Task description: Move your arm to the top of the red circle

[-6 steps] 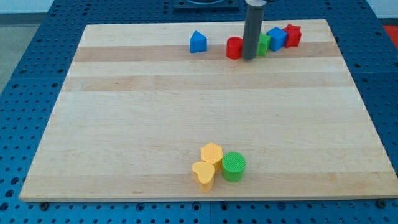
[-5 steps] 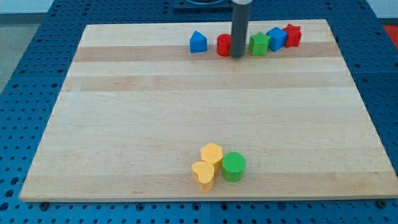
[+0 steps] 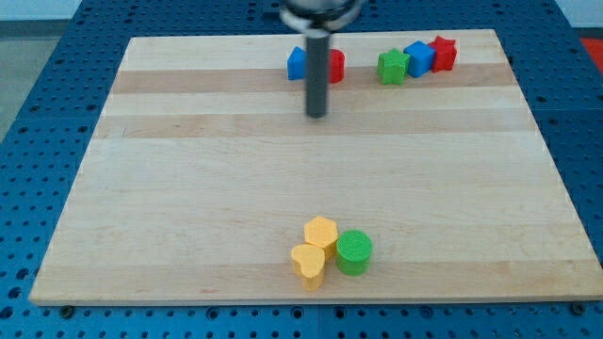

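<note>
Tip (image 3: 317, 115) of my rod, no jaws, holding nothing: on bare board. Red circle (image 3: 334, 66): near the top edge, just above-right of the tip, partly rod-hidden, beside a blue block (image 3: 297, 64).

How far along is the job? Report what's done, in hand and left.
Done: nothing I can confirm. In hand: my tip sits on bare board, below the red circle, toward the view's bottom; my rod hides part of that block and the neighbouring blue block. Left: bring my tip round to the circle's top side, near the board's far edge.
</note>
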Robot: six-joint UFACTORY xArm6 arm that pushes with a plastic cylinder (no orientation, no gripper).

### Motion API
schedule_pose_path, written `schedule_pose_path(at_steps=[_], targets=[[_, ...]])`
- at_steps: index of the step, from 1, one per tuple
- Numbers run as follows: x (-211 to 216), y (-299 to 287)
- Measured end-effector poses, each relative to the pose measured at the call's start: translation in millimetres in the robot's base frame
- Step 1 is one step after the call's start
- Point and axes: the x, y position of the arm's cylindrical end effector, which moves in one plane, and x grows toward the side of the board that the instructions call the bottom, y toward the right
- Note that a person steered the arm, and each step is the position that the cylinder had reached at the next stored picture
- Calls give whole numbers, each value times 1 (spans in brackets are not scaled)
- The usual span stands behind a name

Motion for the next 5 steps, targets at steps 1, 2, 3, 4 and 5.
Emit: schedule_pose_path(at_steps=[1,2,3,4,5], targets=[[-28,-109],[-89,-162],[-140,-132],[-155,-71],[-155,-1]])
